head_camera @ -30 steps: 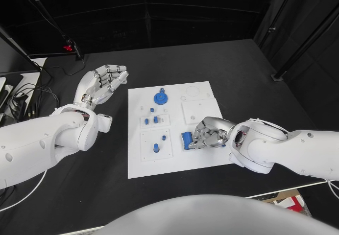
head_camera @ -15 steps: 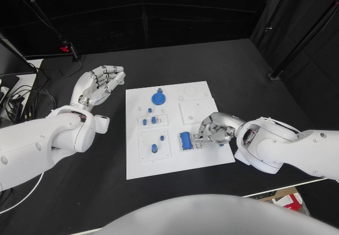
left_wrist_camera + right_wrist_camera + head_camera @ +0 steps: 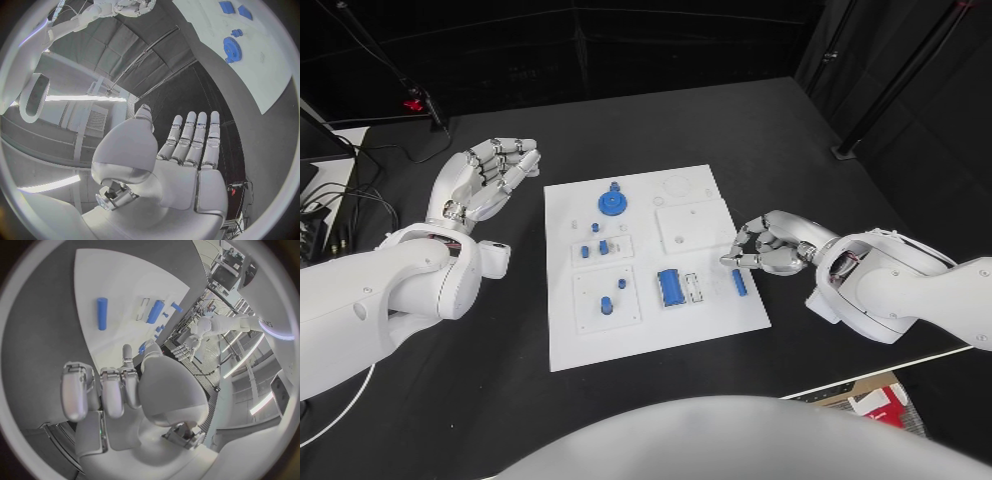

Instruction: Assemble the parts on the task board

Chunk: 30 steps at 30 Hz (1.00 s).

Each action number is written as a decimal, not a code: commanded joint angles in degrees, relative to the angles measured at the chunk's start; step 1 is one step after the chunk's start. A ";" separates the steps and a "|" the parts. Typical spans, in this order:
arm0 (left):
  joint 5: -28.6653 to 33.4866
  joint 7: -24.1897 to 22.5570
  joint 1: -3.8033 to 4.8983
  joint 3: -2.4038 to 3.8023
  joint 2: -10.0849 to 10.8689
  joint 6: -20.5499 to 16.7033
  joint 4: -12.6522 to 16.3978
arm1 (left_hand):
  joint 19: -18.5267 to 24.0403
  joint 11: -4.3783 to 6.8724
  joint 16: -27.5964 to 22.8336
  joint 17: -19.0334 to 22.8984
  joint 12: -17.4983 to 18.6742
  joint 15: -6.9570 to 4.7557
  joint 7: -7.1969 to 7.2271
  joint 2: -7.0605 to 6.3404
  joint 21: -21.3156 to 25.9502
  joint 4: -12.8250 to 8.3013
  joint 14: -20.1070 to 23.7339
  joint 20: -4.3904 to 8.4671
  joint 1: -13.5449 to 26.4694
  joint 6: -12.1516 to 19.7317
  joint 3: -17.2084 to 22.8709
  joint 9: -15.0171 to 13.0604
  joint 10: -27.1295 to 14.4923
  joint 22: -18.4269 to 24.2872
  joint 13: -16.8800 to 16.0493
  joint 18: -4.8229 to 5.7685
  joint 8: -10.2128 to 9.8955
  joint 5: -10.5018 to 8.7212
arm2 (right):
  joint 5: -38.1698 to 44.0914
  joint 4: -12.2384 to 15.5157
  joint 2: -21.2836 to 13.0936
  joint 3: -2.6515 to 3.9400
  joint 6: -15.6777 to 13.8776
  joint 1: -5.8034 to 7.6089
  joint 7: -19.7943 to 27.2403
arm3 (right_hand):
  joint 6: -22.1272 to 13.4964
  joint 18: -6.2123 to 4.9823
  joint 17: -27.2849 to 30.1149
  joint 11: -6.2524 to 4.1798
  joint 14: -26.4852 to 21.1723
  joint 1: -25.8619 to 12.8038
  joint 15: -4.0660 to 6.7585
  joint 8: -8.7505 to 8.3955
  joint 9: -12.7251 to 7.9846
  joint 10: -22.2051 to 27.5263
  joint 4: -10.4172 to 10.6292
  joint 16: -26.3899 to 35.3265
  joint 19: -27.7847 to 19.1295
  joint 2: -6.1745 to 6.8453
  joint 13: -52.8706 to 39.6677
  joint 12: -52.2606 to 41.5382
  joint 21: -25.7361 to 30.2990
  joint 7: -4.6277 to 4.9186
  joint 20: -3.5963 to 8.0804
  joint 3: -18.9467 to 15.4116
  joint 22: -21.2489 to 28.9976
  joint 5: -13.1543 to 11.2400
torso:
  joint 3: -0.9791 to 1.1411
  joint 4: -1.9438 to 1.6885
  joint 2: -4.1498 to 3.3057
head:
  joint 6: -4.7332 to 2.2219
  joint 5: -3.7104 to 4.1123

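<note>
The white task board [image 3: 718, 320] lies mid-table. On it are a blue gear [image 3: 613, 201], small blue pegs [image 3: 596, 248] standing in inset plates, a long blue block [image 3: 671, 289] seated in a holder, and a blue cylinder [image 3: 740, 283] lying flat near the board's right edge. My right hand [image 3: 773, 246] hovers at that edge just behind the cylinder, fingers curled in with nothing in them. The right wrist view shows the same hand [image 3: 119, 390], the cylinder [image 3: 102, 313] and the block [image 3: 155, 311]. My left hand [image 3: 480, 175] is raised left of the board, flat, fingers together, holding nothing.
Black table [image 3: 675, 130] surrounds the board. Cables [image 3: 329, 215] lie at the far left edge. A stand's foot [image 3: 845, 152] sits at the back right. Red-and-white clutter [image 3: 884, 405] lies beyond the table's front right edge.
My right hand has let go of the blue block and drawn back to the board's right edge. The block stays in its holder, and the cylinder now shows. The camera has shifted.
</note>
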<state>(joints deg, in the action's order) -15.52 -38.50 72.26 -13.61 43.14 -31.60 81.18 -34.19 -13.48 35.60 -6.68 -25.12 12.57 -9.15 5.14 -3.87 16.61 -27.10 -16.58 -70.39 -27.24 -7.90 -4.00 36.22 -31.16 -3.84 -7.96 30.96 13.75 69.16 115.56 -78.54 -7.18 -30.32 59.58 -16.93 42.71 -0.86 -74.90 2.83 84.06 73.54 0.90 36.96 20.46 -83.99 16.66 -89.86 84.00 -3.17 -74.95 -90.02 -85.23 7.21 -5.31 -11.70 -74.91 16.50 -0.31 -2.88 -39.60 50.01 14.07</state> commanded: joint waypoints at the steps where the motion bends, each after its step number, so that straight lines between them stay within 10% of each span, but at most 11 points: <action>1: 0.04 -0.31 0.07 0.05 0.01 0.18 0.00 | -0.42 0.04 0.29 0.08 -0.36 -0.18 -6.69 0.64 -0.15 0.06 0.24 0.04 -0.10 0.51 -0.44 0.08 -0.46 0.10 0.08 0.18 0.26 0.38 | 7.94 0.46 -0.37 -0.03 6.78 0.01 -9.57 | -0.39 -0.29 -15.10 0.38 5.94 -0.57 -0.45 0.45 -0.18 -6.01 -0.01 -0.14 3.61 0.10 -15.05 0.02 -0.64 0.02 -0.33 -0.44 -13.53 0.85 | 0.07 0.01 0.00 | -0.01 0.52; 10: 0.04 -0.33 0.03 0.05 0.11 0.26 0.04 | -0.42 0.04 0.31 0.10 -0.38 -0.18 -6.69 0.65 -0.15 0.06 0.25 0.04 -0.11 0.51 -0.46 0.08 -0.46 0.11 0.08 0.18 0.27 0.39 | 15.90 0.83 0.33 -0.03 13.17 -0.03 -18.60 | 0.44 -0.08 -15.10 0.39 5.94 -0.88 -0.47 0.87 -0.51 -6.01 0.03 -0.14 4.08 0.09 -15.05 0.02 -1.42 -0.08 -0.45 -0.85 -13.83 1.45 | 0.04 -0.07 -0.02 | -0.01 1.26; 30: 0.04 -0.30 -0.02 0.05 0.07 0.38 0.02 | -0.42 0.04 0.34 0.14 -0.41 -0.18 -6.69 0.68 -0.15 0.06 0.26 0.04 -0.13 0.53 -0.50 0.08 -0.47 0.14 0.08 0.18 0.30 0.40 | 19.33 0.12 2.56 -0.04 14.76 -0.05 -21.22 | 1.77 0.02 -15.10 0.17 5.94 -2.04 -0.41 0.95 -1.21 -6.01 0.11 -0.14 4.31 -0.44 -15.05 0.02 -1.81 -0.36 -0.45 -1.40 -13.97 1.40 | 0.12 -0.28 -0.07 | -0.01 1.60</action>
<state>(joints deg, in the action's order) -15.52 -38.45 72.17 -13.61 43.24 -31.59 81.14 -34.19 -13.48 35.59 -6.59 -25.35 12.57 -9.15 5.37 -3.87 16.75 -27.10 -16.58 -70.62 -27.24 -8.04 -4.00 36.22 -31.11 -3.84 -7.96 30.96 13.96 87.51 115.71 -76.09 -7.21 -16.49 59.50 -37.52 44.24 -0.87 -74.90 2.87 84.15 71.92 0.82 37.72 19.30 -84.04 16.78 -89.86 84.05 -3.64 -74.94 -90.02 -86.70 6.86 -5.35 -12.81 -74.90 17.80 -0.25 -3.05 -39.65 50.01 15.74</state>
